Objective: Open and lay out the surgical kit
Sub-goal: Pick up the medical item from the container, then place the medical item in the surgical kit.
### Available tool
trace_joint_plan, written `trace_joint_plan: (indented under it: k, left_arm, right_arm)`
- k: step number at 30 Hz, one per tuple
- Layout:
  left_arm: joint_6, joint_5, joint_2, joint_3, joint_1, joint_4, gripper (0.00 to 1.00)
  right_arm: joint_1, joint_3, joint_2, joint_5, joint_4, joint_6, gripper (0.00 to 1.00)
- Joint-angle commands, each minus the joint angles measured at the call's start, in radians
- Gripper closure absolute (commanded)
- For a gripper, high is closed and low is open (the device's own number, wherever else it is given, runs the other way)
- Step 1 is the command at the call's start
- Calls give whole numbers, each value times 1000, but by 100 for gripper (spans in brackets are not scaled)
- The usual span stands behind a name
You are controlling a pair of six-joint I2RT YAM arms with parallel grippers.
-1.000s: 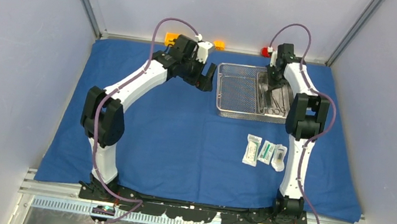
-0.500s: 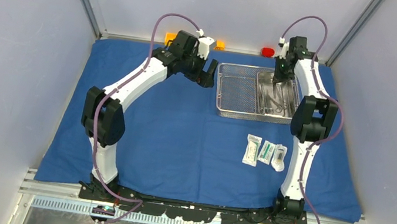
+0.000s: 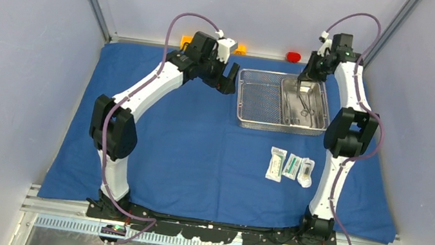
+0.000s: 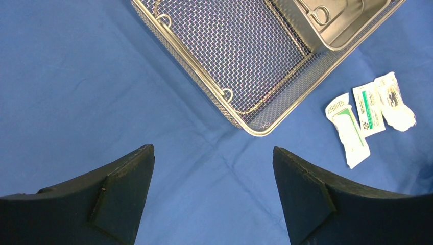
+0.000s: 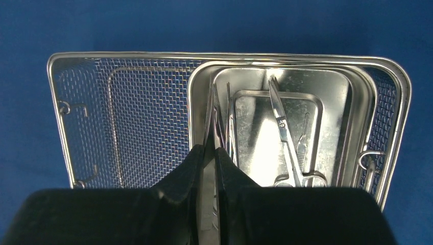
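The blue cloth wrap (image 3: 185, 150) is seen spread flat over the table, so the opening is judged done and the laying out of the contents is the step in hand.

At the left, the left gripper (image 4: 212, 150) is held over bare cloth just beside the left side of the wire-mesh basket (image 3: 261, 96). Its fingers are spread wide and nothing is held between them. The left half of the basket is bare mesh.

In front of the basket, three white packets (image 3: 290, 166) are laid in a row on the cloth, close together.

In the basket's right half the steel tray (image 5: 357, 117) is seated, and a pair of scissors (image 5: 286, 138) is seen lying in it.

Above the tray's left side, the right gripper (image 5: 209, 150) is closed tightly on a slim metal instrument (image 5: 210, 112), gripped near one end with the rest pointing away. Whether it is tweezers or forceps cannot be told, nor whether its tip is clear of the tray.

For the next move, the instrument is to be raised clear of tray and basket rims, carried to the left gripper and handed over to it.
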State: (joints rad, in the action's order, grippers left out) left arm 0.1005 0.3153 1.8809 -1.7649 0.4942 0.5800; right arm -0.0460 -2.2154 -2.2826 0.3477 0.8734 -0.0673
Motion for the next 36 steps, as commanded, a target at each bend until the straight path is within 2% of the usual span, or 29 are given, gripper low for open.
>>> trace_joint_plan:
  k: [1, 4, 12, 14, 20, 23, 27, 30, 36]
  left_arm:
    - [-5, 23, -8, -31, -8, -10, 12]
    - [1, 46, -7, -29, -8, -16, 12]
    - [68, 226, 10, 2, -8, -83, 12]
    - [102, 280, 22, 18, -7, -108, 12]
    - [258, 424, 52, 102, -5, -239, 17]
    - [340, 489, 38, 188, -4, -382, 23]
    - [421, 516, -36, 348, -5, -603, 24]
    - [446, 508, -56, 407, -6, -661, 25]
    - [573, 562, -56, 487, -11, -863, 24]
  right_arm:
    - [-16, -32, 21, 119, -6, -90, 99]
    - [-17, 76, 87, 203, -77, -162, 100]
    - [31, 602, 369, 384, -431, -308, 100]
    - [45, 747, 446, 419, -522, -335, 100]
    - [161, 1021, 615, 489, -765, -356, 100]
    - [198, 1119, 670, 522, -885, -394, 100]
    - [217, 1206, 699, 567, -1081, -492, 100]
    - [221, 1244, 702, 598, -1174, -553, 100]
    - [239, 1283, 700, 602, -1220, -578, 100]
